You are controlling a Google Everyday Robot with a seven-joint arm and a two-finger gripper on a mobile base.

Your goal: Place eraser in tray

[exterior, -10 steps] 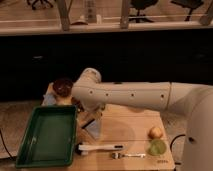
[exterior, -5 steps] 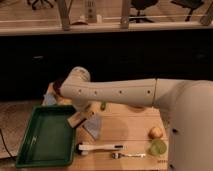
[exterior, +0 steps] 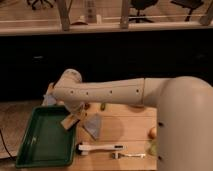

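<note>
The eraser [exterior: 70,121], a small tan block, is tilted in my gripper [exterior: 74,116] just above the right rim of the green tray [exterior: 35,145]. The gripper hangs below the white arm's wrist [exterior: 67,87] and is shut on the eraser. The tray lies at the front left of the wooden table, and nothing shows inside it. The arm reaches in from the right and hides the table's back left part.
A grey-blue cloth [exterior: 93,125] lies just right of the tray. A white-handled tool [exterior: 100,147] and a fork [exterior: 130,155] lie in front. A round brownish item [exterior: 152,132] and a green one [exterior: 152,148] sit at the right.
The arm has swung left, carrying the eraser from above the cloth to the tray's right rim. The cloth and tools have not moved.
</note>
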